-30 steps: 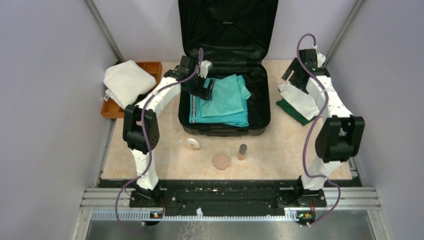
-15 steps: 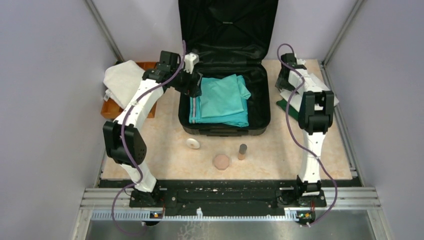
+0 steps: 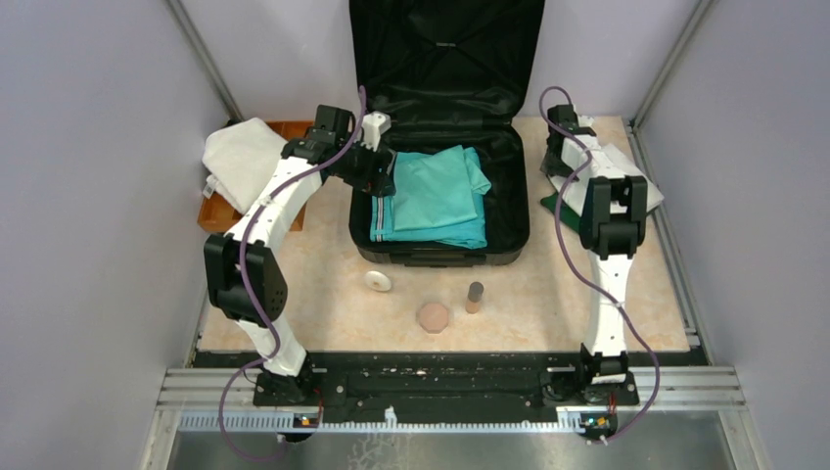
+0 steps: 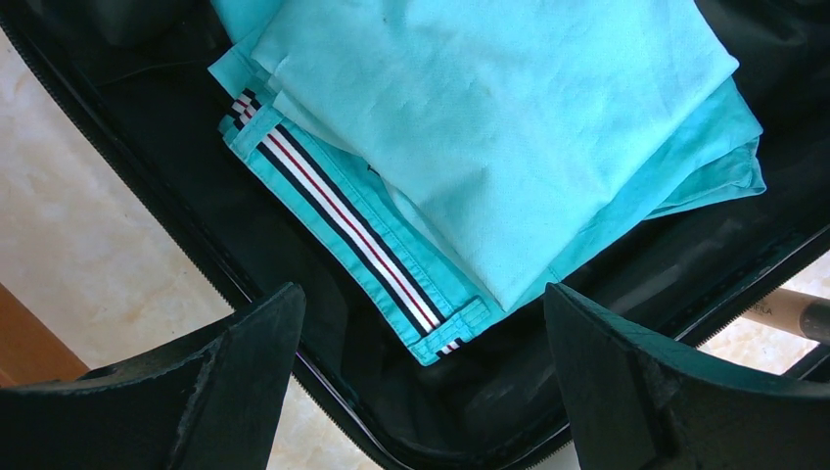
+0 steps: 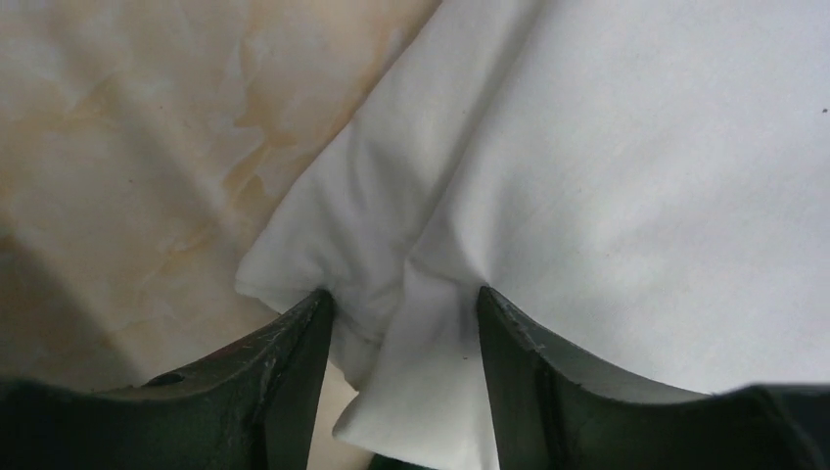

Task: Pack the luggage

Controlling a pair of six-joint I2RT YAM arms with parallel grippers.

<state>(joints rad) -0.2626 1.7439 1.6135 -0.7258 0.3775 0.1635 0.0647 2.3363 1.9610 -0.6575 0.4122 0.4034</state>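
Observation:
The luggage (image 3: 509, 211) is a black suitcase lying open at the back centre, with its lid upright. Folded teal clothes (image 3: 436, 196) with a striped band lie in its base; they also show in the left wrist view (image 4: 489, 127). My left gripper (image 3: 380, 176) hovers open and empty over the suitcase's left rim, above the striped band (image 4: 423, 294). My right gripper (image 3: 558, 155) is down on a white cloth (image 3: 634, 184) to the right of the suitcase. Its jaws are closing on a bunched corner of that cloth (image 5: 403, 299).
A dark green cloth (image 3: 551, 205) lies under the white one. A brown wooden tray (image 3: 299, 130) at the left holds another folded white cloth (image 3: 245, 157). A white disc (image 3: 379, 281), a tan round piece (image 3: 433, 316) and a small cylinder (image 3: 475, 296) sit in front of the suitcase.
My left gripper rose and shifted a little leftward near the suitcase's left rim. My right arm swung in and down onto the near-left corner of the white cloth.

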